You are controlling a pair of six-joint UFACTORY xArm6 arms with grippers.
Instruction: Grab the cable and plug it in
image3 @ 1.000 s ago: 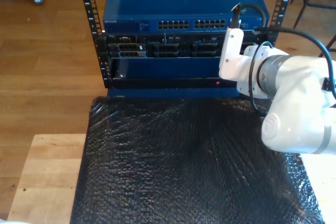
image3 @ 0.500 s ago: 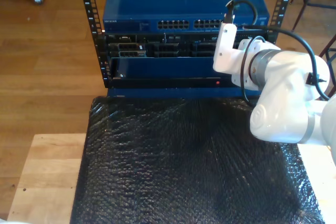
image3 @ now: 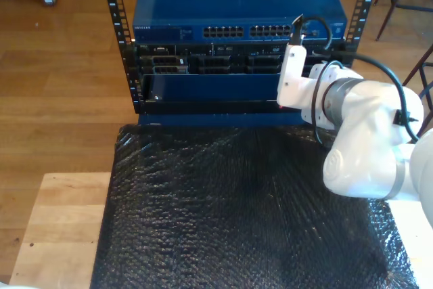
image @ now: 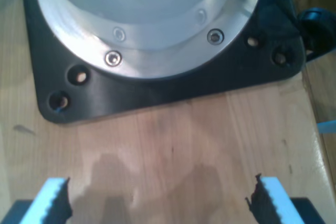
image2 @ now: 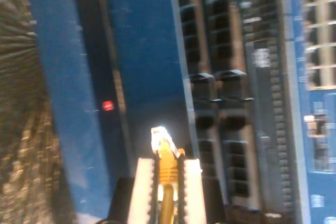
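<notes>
My second gripper (image2: 167,182) has its fingers (image2: 143,190) clamped on the cable (image2: 166,169), plug pointing at the rack (image3: 203,79) just ahead. In the exterior view that arm (image3: 358,126) sits at the right, near the rack's front. My first gripper (image: 157,203) hangs over the tabletop (image: 173,150), fingers (image: 52,203) spread wide with nothing between them.

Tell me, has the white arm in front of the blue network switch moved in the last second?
Yes. The white arm has shifted toward the exterior view's left and slightly down against the fixed blue network switch.
</notes>
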